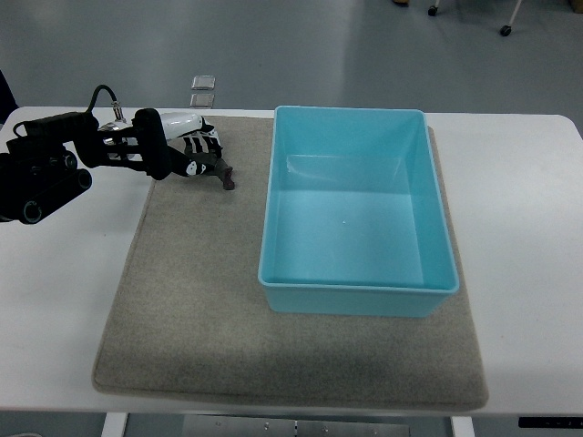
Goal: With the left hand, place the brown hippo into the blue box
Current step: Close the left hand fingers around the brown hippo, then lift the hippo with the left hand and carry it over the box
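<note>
The brown hippo (pixel 222 174) is a small dark brown figure at the far left part of the grey mat (pixel 200 300), left of the blue box (pixel 357 289). My left hand (pixel 196 151) comes in from the left edge, with its white and black fingers curled over the hippo. Only the hippo's right end sticks out from under the fingers. The blue box is open and empty, standing on the right half of the mat. The right arm does not show.
The mat lies on a white table (pixel 519 228). Two small clear pieces (pixel 202 91) lie at the table's far edge behind my hand. Grey floor lies beyond the table.
</note>
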Robot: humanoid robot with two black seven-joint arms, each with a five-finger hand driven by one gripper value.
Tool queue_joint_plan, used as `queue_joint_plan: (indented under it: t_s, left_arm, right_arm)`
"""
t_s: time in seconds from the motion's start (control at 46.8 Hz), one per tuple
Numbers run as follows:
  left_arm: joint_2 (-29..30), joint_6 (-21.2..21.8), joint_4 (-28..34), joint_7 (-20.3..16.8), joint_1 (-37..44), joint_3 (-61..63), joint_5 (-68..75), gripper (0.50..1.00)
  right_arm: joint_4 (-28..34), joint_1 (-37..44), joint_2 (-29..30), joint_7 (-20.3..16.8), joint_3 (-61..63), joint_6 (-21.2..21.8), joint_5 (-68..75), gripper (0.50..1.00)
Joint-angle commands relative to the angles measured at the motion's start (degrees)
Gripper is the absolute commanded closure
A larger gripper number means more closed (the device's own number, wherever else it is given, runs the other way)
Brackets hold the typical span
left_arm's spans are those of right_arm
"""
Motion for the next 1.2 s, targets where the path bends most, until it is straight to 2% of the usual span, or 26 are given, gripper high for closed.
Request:
queue_joint_plan:
  t_s: [0.0, 0.256, 0.748, 1.004, 1.175]
  left_arm:
    - [0.07, -0.3, 0.0, 0.08, -0.24, -0.09, -0.27, 1.0]
    - [0.25, -0.73, 0.0, 0.08, -0.51, -0.18, -0.79, 1.0]
    - [2.36, -6.01, -0.18, 0.0, -4.2, -0.8, -1.58, 1.0]
    - [4.9, -13.03, -1.41, 0.0, -8.07, -1.59, -3.78, 1.0]
    - [6.05, -14.88, -4.22, 0.0, -10.87, -3.0, -4.4, 1.0]
  right_arm:
    - [0.0, 0.0, 0.0, 0.0, 0.0, 0.0, 0.0, 0.564]
    - [0.0, 0.0, 0.0, 0.0, 0.0, 0.0, 0.0, 0.564]
    - [0.0, 0.09, 0.0, 0.0, 0.0, 0.0, 0.0, 0.564]
    - [0.0, 0.0, 0.0, 0.0, 0.0, 0.0, 0.0, 0.564]
    - [0.0, 0.0, 0.0, 0.0, 0.0, 0.0, 0.0, 0.564]
